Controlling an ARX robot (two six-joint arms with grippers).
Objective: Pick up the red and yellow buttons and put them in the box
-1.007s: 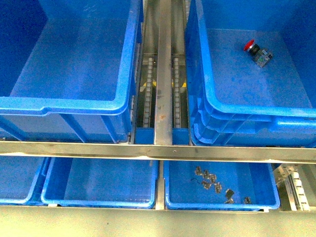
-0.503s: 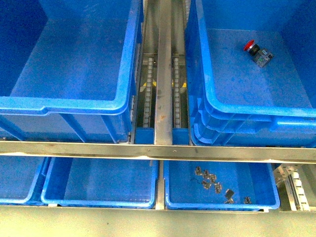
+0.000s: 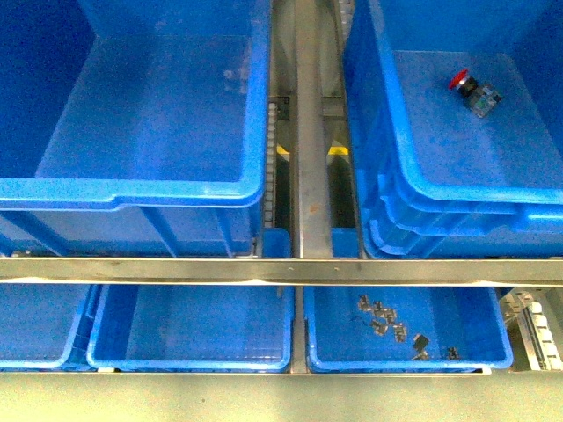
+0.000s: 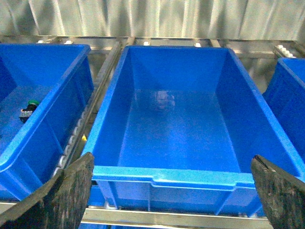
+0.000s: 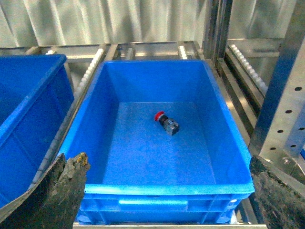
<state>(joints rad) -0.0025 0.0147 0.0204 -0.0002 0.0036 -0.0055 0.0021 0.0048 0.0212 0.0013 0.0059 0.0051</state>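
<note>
Hovering wide-open before two boxes, red button at 1 o'clock.
Left gripper (image 4: 171, 157) is spread wide, facing the left box (image 3: 132, 189); the red button (image 3: 472, 90) lies on the right box (image 3: 493, 193) floor; right gripper (image 5: 167, 157) is spread wide, facing it.

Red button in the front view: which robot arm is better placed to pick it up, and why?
Right. The right gripper, open, faces the bin holding the red button. The left gripper, also open, faces a different bin with no button seen inside.
</note>
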